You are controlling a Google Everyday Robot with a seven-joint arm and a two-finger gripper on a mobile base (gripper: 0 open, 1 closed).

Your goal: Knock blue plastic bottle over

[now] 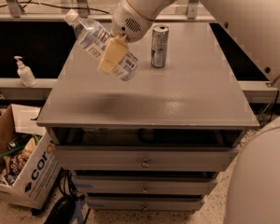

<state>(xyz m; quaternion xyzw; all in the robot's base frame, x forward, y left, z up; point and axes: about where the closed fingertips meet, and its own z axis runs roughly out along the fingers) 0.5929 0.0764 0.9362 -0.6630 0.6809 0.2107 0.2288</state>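
The blue plastic bottle (90,34) is clear, with a white cap and a printed label. It leans steeply over the back left part of the grey table (177,97), cap up and to the left, base well above the tabletop. My gripper (110,59) is closed around its lower half; one tan finger (113,53) lies across the front and the other is hidden behind the bottle. The white arm reaches in from the upper right.
A silver drink can (159,45) stands upright just right of the gripper. A small white pump bottle (24,73) sits on a ledge to the left. A cardboard box (35,174) is on the floor at the lower left. Drawers (144,162) are under the tabletop.
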